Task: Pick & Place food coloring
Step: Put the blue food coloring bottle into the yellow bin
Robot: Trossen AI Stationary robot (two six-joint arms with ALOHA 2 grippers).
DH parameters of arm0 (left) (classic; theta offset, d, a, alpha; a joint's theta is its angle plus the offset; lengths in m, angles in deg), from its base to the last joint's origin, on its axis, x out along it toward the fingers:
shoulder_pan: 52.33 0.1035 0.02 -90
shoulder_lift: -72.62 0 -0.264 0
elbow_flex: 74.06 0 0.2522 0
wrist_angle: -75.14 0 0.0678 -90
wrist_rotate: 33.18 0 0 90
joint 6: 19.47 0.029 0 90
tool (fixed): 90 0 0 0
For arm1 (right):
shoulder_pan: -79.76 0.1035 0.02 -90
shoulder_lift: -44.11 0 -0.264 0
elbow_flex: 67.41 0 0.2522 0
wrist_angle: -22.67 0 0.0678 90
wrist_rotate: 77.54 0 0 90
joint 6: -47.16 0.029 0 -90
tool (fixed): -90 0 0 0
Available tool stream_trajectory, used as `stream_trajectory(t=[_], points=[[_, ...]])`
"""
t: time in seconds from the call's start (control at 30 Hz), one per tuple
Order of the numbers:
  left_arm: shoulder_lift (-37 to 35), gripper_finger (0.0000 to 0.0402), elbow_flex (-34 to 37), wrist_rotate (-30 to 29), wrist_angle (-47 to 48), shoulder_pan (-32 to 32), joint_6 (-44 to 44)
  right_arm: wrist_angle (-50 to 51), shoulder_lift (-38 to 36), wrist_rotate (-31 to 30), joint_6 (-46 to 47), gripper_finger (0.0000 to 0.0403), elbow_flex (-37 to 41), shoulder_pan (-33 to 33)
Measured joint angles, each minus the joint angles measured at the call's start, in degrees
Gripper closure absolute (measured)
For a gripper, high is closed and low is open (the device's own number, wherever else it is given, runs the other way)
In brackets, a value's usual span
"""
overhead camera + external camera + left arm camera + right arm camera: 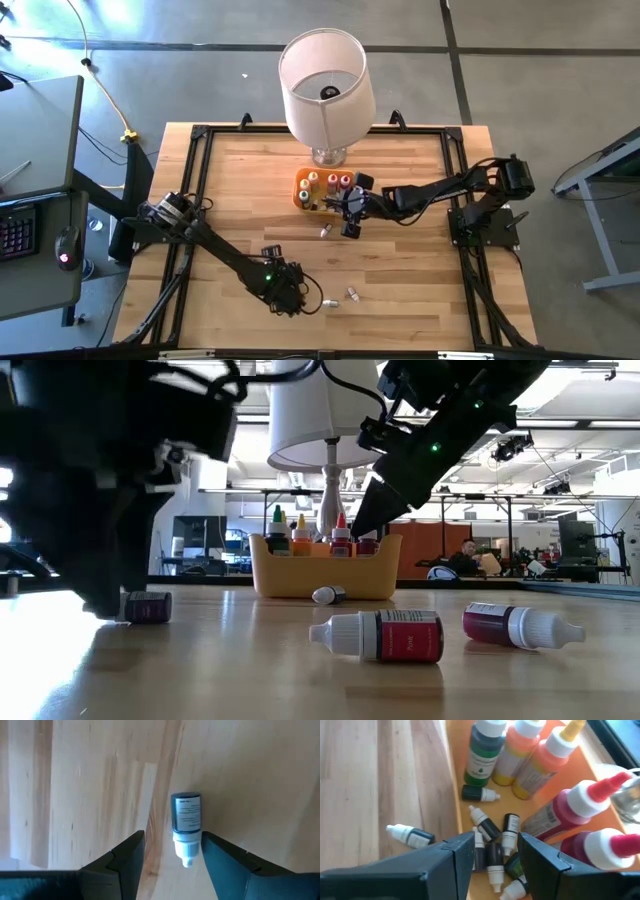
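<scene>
Standing at the far edge of the wooden table (250,200) is a big white lampshade (322,75) on a shiny glass base. Just in front of it sits an orange tray (302,190) made of smooth plastic. Tall squeeze bottles (547,757) with pointed caps stand in the tray, green, orange and red ones. Tiny bottles of food coloring (490,827) lie in a heap on the tray floor, dark ones with white caps.

More tiny bottles lie out on the wood. One little bottle (324,232) rests just on the near side of the tray. Two red bottles (385,636) lie on their sides close together near the front edge of the table. A dark bottle (186,817) lies flat right by the left gripper (172,865), with its white cap pointing at the gap between the fingers. The label looks blue, but it may be purple.

The left arm stretches low across the table from the left side, and its fingers are spread wide with nothing in them. The right arm bends in from the right, and the right gripper (495,857) hangs over the tray, tipped down at the heap. Its fingers are spread apart too, holding nothing.
</scene>
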Motion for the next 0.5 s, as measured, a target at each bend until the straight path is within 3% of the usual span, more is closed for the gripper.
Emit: stream_trajectory(t=[0.33, 0.5], points=[[-0.5, 0.0212, 6.5, 0.4, -9.3, 0.1, 2.6, -0.5, 0.0, 0.3, 0.0, 0.0261, 0.0, 0.0], [-0.4, 0.0248, 6.5, 0.4, -9.8, 0.0, 2.6, -1.3, 0.0, 0.5, 0.0, 0.0261, 0.0, 0.0]])
